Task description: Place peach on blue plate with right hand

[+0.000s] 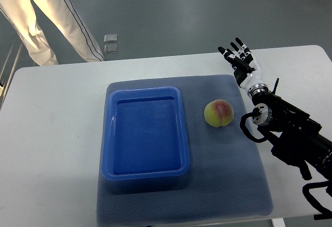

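1. Right arm: enters from the lower right edge, black forearm angled up and leftward.
2. Wrist: silver-white cuff joining the forearm to the hand.
3. Right hand (241, 61): extended away from the robot, palm open.
4. Fingers (230, 54): spread, nearly straight, black-tipped, holding nothing.

a robotics test lab

i'm looking at a white table (52, 133) on a plain grey floor (181, 9), a staged grey mat (233, 175) laid out, and a person's legs (36, 19) in white trousers standing by.
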{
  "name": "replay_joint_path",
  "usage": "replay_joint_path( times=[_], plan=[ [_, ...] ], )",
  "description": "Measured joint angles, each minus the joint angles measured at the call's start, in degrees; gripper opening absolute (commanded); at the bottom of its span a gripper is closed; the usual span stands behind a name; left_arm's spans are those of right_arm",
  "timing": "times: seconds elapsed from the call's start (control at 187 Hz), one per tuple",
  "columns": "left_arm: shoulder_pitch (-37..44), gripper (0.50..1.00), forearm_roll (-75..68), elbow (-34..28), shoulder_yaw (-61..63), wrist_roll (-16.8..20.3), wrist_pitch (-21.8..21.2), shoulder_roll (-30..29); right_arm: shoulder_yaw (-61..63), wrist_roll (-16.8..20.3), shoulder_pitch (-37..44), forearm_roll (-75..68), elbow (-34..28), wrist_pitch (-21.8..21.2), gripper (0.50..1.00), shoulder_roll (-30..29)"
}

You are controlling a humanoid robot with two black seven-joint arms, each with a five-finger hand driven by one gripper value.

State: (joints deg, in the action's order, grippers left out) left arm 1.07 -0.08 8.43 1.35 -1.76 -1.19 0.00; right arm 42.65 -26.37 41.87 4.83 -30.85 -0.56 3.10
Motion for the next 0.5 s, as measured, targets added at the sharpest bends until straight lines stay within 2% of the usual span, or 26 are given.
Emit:
replay_joint_path(
  times=[0.502],
  plan=[
    [0.0,1.000,0.0,-0.1,0.1,0.0,0.0,0.0,0.2,0.0,0.0,-0.1,-0.1,0.1,0.930,0.0]
  ],
)
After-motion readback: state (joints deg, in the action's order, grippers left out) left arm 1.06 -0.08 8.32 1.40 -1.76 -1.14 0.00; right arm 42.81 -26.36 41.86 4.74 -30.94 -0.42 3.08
